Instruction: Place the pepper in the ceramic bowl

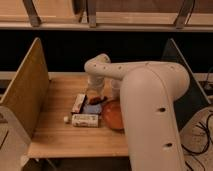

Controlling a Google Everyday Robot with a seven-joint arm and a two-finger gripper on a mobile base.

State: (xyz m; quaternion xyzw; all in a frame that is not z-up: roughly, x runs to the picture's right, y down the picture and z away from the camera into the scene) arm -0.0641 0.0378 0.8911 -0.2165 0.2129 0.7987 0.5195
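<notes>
On the bench [55, 134], camera view: the gripper [95, 93] hangs right over the pepper [97, 100], which lies just left of the bowl [114, 116], outside it. The gripper is part open, not clenched. Step judged: pickup; next move calls for lowering further and closing on the pepper.

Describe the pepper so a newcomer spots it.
On the wooden table, find the shallow orange-red ceramic bowl. Just left of it, at the far edge of the flat blue square, below the gripper, lies the small dark red-brown pepper. Only it is dark, slim, curved.
</notes>
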